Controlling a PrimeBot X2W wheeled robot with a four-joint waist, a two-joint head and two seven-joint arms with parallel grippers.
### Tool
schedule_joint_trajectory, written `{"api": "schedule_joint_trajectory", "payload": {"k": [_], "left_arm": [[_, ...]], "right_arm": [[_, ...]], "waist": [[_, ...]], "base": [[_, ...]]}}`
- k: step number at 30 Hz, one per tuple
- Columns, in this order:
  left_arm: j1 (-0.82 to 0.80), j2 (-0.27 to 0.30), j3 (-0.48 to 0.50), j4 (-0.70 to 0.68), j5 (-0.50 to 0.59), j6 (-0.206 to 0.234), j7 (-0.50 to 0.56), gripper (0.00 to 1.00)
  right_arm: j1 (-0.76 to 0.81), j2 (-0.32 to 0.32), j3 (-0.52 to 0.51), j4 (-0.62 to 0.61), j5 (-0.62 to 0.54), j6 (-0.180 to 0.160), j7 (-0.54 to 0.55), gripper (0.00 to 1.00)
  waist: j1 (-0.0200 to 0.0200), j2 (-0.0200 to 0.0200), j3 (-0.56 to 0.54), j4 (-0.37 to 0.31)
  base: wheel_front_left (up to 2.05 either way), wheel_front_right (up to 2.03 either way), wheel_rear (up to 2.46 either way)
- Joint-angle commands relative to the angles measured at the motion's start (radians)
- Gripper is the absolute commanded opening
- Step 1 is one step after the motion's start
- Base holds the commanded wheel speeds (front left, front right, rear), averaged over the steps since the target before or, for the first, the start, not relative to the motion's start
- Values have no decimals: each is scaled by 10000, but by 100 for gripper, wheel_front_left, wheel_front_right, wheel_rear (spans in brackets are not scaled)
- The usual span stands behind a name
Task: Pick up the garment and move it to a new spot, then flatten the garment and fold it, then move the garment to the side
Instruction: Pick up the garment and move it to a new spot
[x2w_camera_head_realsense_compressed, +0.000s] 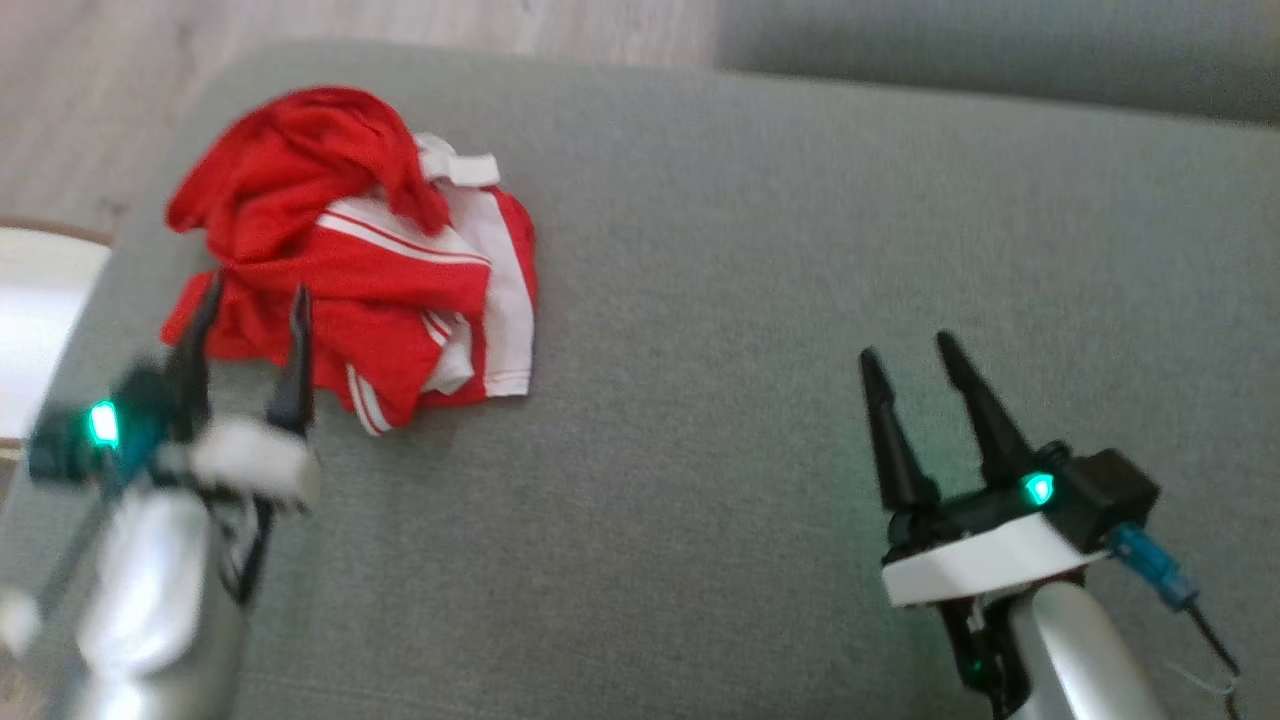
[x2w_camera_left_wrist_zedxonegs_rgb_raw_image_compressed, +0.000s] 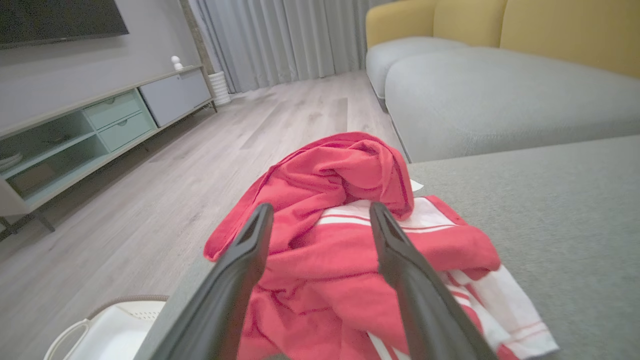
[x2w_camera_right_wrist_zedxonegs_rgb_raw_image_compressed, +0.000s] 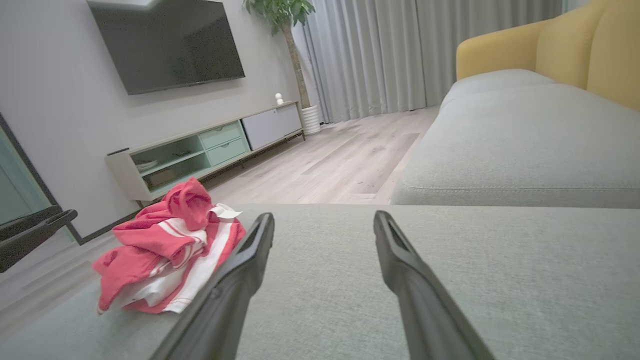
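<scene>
A crumpled red-and-white garment (x2w_camera_head_realsense_compressed: 370, 270) lies bunched near the far left corner of a grey cushion (x2w_camera_head_realsense_compressed: 750, 300), close to the edge above a pale wooden floor (x2w_camera_left_wrist_zedxonegs_rgb_raw_image_compressed: 150, 200). The left gripper (x2w_camera_head_realsense_compressed: 257, 290), blurred in the head view, hovers at the garment's near side with its two dark fingers spread wide, gripping nothing; whether they touch the cloth cannot be told. The right gripper (x2w_camera_head_realsense_compressed: 906, 348), likewise spread and empty, is over bare cushion, well apart from the garment.
</scene>
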Motion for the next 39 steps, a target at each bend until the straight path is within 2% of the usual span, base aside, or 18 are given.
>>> {"api": "schedule_joint_trajectory", "payload": {"k": [1, 8, 13, 17, 24, 25, 26, 32, 39], "left_arm": [[-817, 509, 159, 8, -12, -30, 218, 100], [-3680, 1855, -1359, 2188, -971, -56, 2054, 100], [-4947, 2734, -2109, 3189, -1663, -57, 2704, 100], [-5713, 3231, -2658, 3944, -2218, -58, 3032, 100], [-6331, 3343, -3261, 4976, -2674, -58, 3333, 100], [-6380, 3325, -3286, 5082, -2803, -58, 3299, 95], [-6431, 3324, -3296, 5191, -2905, -58, 3248, 0], [-6670, 3411, -3569, 5610, -3051, -59, 2582, 0], [-6850, 3312, -3996, 5608, -3259, -59, 1544, 0]], "right_arm": [[-327, -50, 117, -422, -31, -7, -113, 100], [-811, -50, 27, -656, -252, -7, -113, 100], [-1130, -50, 162, -652, -252, -7, -113, 100], [-1292, -50, 209, -697, -271, -7, -113, 100], [-1440, -50, 280, -713, -430, -7, -113, 100], [-1449, -50, 285, -709, -428, -7, -113, 100], [-1453, -50, 287, -704, -429, -7, -113, 100], [-1415, -50, 170, -655, -440, -7, -113, 100], [-1242, -50, 146, -500, -381, -7, -113, 100]], "waist": [[-3, 0, 668, -300], [-3, 0, 1635, -900], [-3, 0, 2168, -1288], [-3, 0, 2585, -1523], [-3, 0, 2923, -1653], [-3, 0, 2937, -1669], [-3, 0, 2940, -1684], [-3, 0, 2784, -1679], [-3, 0, 2120, -1550]], "base": [[0, 0, 0], [0, 0, 0], [0, 0, 0], [0, 0, 0], [0, 0, 0], [0, 0, 0], [0, 0, 0], [0, 0, 0], [0, 0, 0]]}}
